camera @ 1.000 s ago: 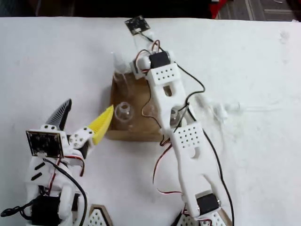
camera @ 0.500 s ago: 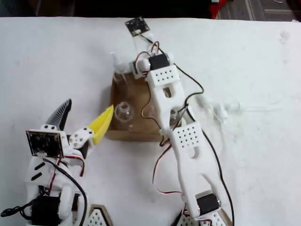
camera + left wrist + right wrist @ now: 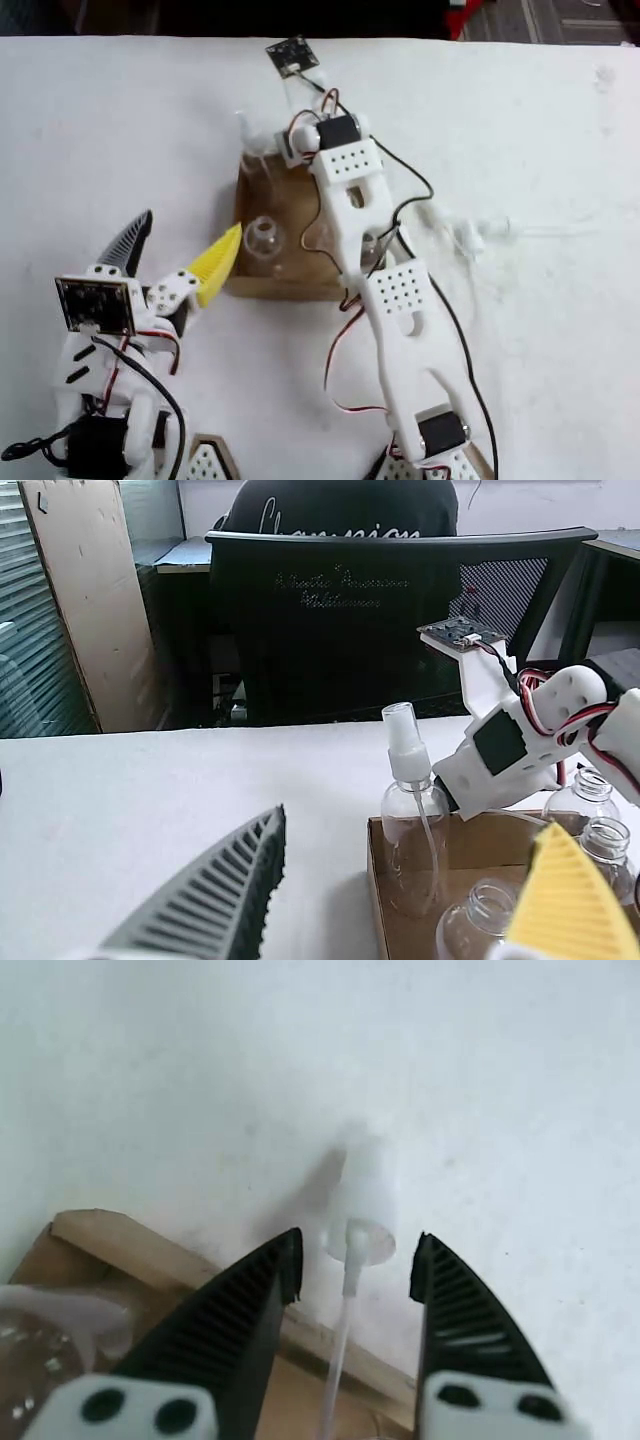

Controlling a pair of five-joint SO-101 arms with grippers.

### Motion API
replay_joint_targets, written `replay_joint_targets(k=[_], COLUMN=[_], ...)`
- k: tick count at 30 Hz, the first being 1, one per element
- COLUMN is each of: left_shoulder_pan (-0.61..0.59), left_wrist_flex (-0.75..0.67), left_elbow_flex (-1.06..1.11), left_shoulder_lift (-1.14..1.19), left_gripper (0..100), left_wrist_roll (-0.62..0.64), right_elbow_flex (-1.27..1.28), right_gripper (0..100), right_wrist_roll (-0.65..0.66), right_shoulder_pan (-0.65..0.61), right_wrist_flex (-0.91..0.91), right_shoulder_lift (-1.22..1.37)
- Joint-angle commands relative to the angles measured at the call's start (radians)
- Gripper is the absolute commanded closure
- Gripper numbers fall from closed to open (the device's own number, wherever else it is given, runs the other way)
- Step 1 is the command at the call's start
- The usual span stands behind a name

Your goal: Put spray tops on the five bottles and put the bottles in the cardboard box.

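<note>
L pincer [image 3: 193, 220] nearest, fingers wide apart, empty. Cardboard box [image 3: 285, 287] just beyond, open bottle [image 3: 262, 237] inside. R arm [image 3: 400, 300] lies across box. R pincer [image 3: 357, 1238] apart, straddling spray top [image 3: 403, 745] of far-corner bottle [image 3: 412, 825]. Loose spray top [image 3: 468, 238] on worktop [image 3: 540, 150], right. Since 1 s ago: R arm barely shifted.

We see the right arm [image 3: 352, 205] drift slightly toward the lower left of the high view. Its perforated wrist plate [image 3: 347, 160] and its perforated elbow plate [image 3: 398, 288] both sit a little lower and further left than a second ago (all of that shift falls within the first half-second).
</note>
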Motion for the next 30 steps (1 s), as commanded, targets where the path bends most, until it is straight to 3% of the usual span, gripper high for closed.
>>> replay_joint_targets(k=[1,4,9,30], left_shoulder_pan=[-0.012,-0.012,-0.012,-0.012], left_wrist_flex=[-0.028,-0.028,-0.028,-0.028], left_elbow_flex=[-0.005,-0.005,-0.005,-0.005], left_shoulder_lift=[-0.005,-0.005,-0.005,-0.005], left_gripper=[63,63,63,63], left_wrist_roll=[0.012,0.012,0.012,0.012], right_elbow_flex=[-0.003,-0.003,-0.008,-0.015], right_gripper=[84.0,84.4,95.0,98.2], right_wrist_roll=[-0.008,-0.008,-0.002,-0.005], right_shoulder_pan=[-0.016,-0.016,-0.015,0.024], right_wrist_flex=[0.015,0.033,0.036,0.059], right_shoulder_lift=[-0.002,-0.002,-0.004,-0.101])
